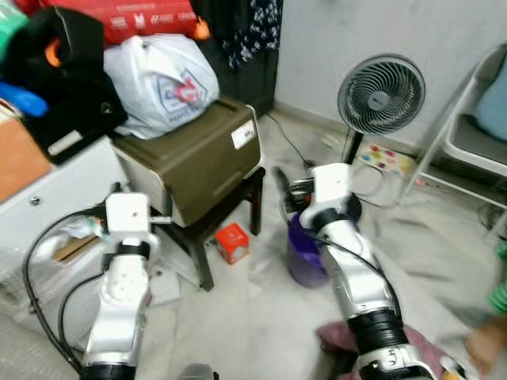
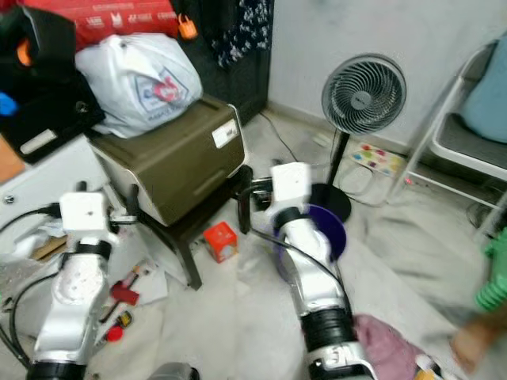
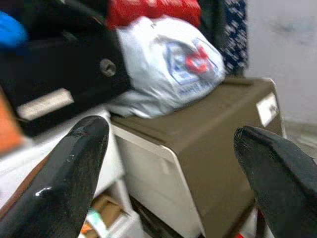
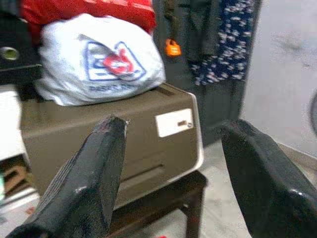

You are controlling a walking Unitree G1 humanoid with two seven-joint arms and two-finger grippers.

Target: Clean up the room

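Floor [image 1: 261, 317] with red box [image 1: 232, 242], purple bucket [image 1: 305, 257], fan [image 1: 380, 95]; left end effector [image 3: 168, 163] and right end effector [image 4: 173, 163] both spread open, empty.

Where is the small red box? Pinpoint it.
In the head views, the small red box sits on the floor between the two arms, just in front of the dark stool holding the brown drawer unit, left of the purple bucket.

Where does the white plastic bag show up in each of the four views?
Left eye view: bag at upper left, on the brown box.
Right eye view: bag at upper left, on the same box.
Left wrist view: bag top centre, between the open fingers.
Right wrist view: bag upper left, above the open fingers.
Shared landmark: the box's white label.
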